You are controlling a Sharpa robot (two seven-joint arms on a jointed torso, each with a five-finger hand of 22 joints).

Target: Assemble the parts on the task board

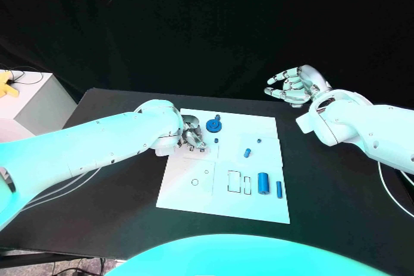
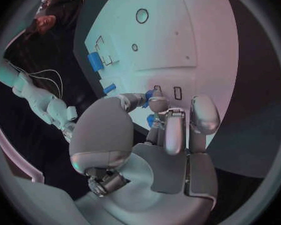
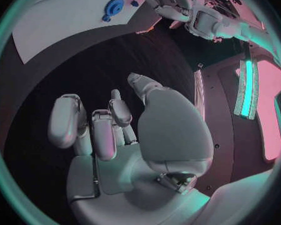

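So we see the left hand empty over the board; right hand hovers, fingers apart.

No readable text, labels, brands or numbers were seen; the task board carried only outlined shapes, rectangles and small circles, with no lettering.

Left arm: reaches in from the near left, slanting toward the middle.
Left hand: palm down, fingers curled together at their tips.
Right arm: bent at the far right.
Right hand: raised, fingers loosely spread, holding nothing.
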